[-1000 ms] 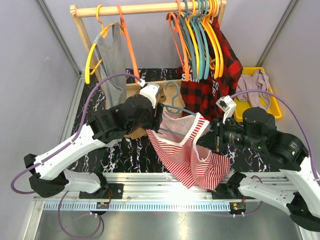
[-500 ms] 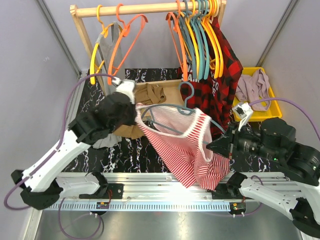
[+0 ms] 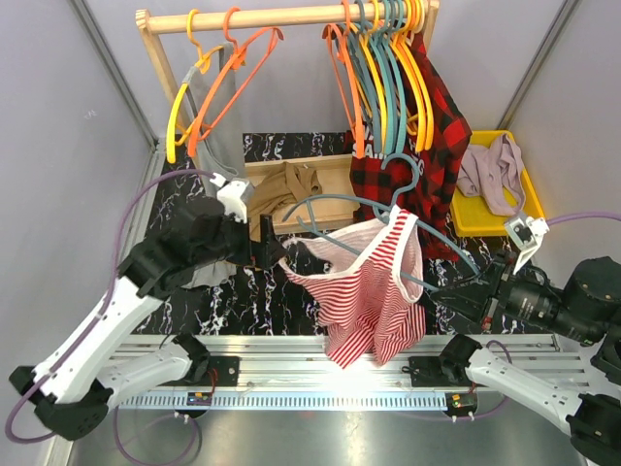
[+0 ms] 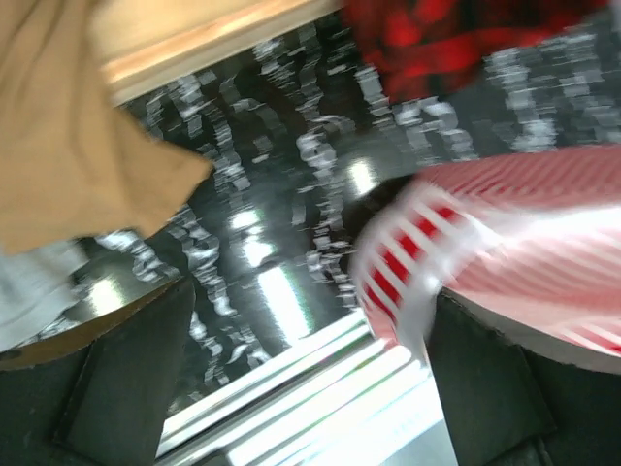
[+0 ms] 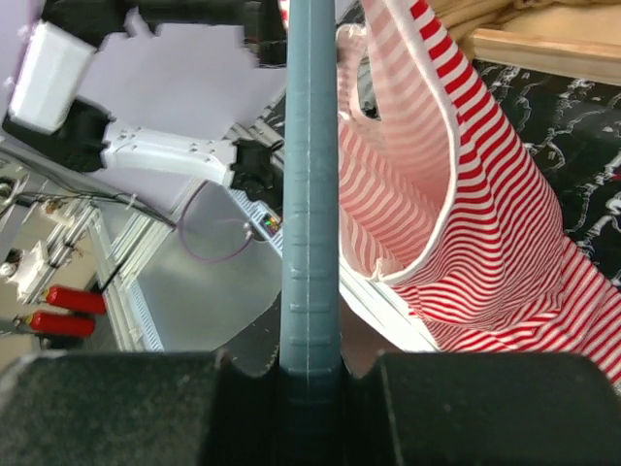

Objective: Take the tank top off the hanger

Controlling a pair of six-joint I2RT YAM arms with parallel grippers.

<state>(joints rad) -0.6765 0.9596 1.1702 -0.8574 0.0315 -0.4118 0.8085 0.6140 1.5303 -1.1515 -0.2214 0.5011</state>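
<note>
- Right gripper (image 3: 454,296), lower right of the top view: clamped on one arm of the grey-blue hanger (image 3: 388,206). In the right wrist view the fingers close on the hanger's bar (image 5: 310,194), which runs straight up the frame.
- The hanger is tilted, in mid-air at the centre of the top view, with its hook up beside the red plaid shirt (image 3: 427,126).
- Red-and-white striped tank top (image 3: 374,291): on the hanger, bunched and hanging down centre frame, with its hem over the near aluminium rail (image 3: 291,349). It also appears to the right of the bar in the right wrist view (image 5: 466,243).
- Left gripper (image 3: 267,243), left of centre: jaws spread wide, holding nothing, just beside the tank top's left edge. The left wrist view is blurred; striped fabric (image 4: 505,223) lies near the right finger (image 4: 495,388).
- Background: wooden rack (image 3: 291,15) along the top, tan garment (image 3: 286,189) behind the left gripper, yellow bin (image 3: 529,209) at right, black marbled table (image 3: 223,291).
</note>
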